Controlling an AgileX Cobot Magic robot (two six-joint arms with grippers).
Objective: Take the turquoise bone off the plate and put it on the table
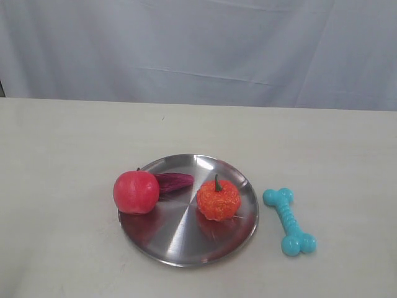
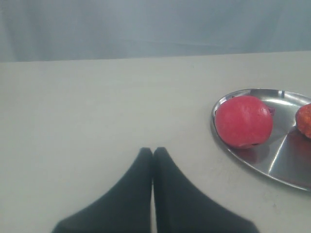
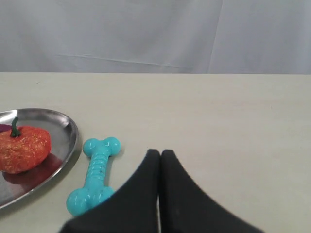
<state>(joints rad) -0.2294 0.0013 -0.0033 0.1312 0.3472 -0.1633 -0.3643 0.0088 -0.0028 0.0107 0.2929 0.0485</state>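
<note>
The turquoise bone (image 1: 289, 220) lies flat on the cream table (image 1: 62, 155), just right of the steel plate (image 1: 180, 248) and apart from its rim. The right wrist view shows the bone (image 3: 95, 174) beside the plate's edge (image 3: 72, 136). My right gripper (image 3: 160, 153) is shut with nothing in it, hovering over bare table close to the bone. My left gripper (image 2: 153, 150) is also shut and empty, over the table some way from the plate (image 2: 233, 150). Neither gripper appears in the exterior view.
On the plate sit a red apple (image 1: 136, 192), a dark purple piece (image 1: 174, 182) behind it and a small orange pumpkin (image 1: 218, 199). A pale grey cloth backdrop (image 1: 198, 49) hangs behind the table's far edge.
</note>
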